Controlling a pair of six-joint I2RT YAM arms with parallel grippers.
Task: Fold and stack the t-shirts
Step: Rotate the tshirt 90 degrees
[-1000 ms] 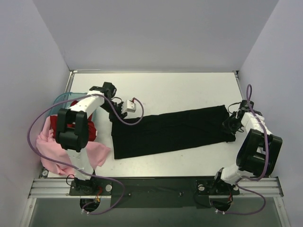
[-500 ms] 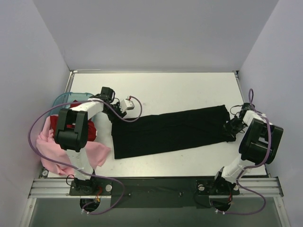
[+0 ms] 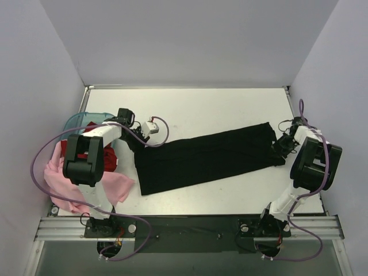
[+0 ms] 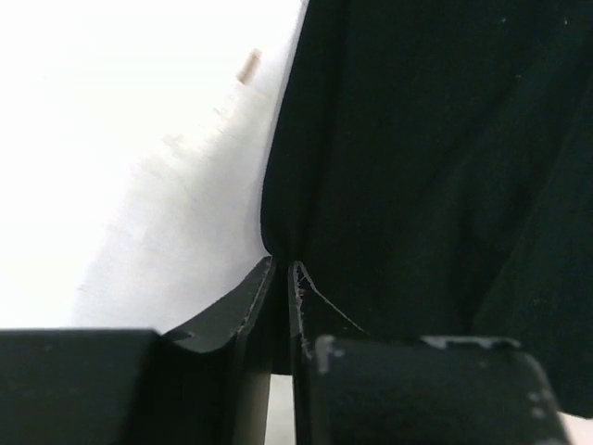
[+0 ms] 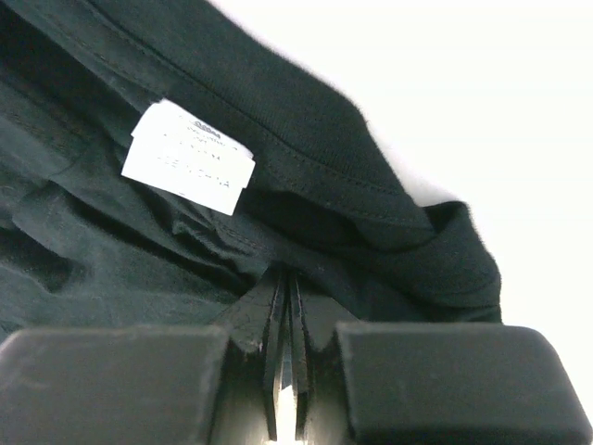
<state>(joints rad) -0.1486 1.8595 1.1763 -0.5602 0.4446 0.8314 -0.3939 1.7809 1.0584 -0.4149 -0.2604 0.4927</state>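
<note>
— Where do we find the black cloth t-shirt?
— Stretched long across the white bench. Our left gripper is clenched on its left edge, and our right gripper pinches the end by the white label.
— The others?
— The red cloth t-shirt and pale pink cloth t-shirt lie heaped at our left

A spread shirt lies across the middle of the table, slanting from near left to far right. The left gripper pinches its far-left corner, the right gripper its right end. At the left edge a second shirt lies just behind a third shirt, with the tub behind both.
</note>
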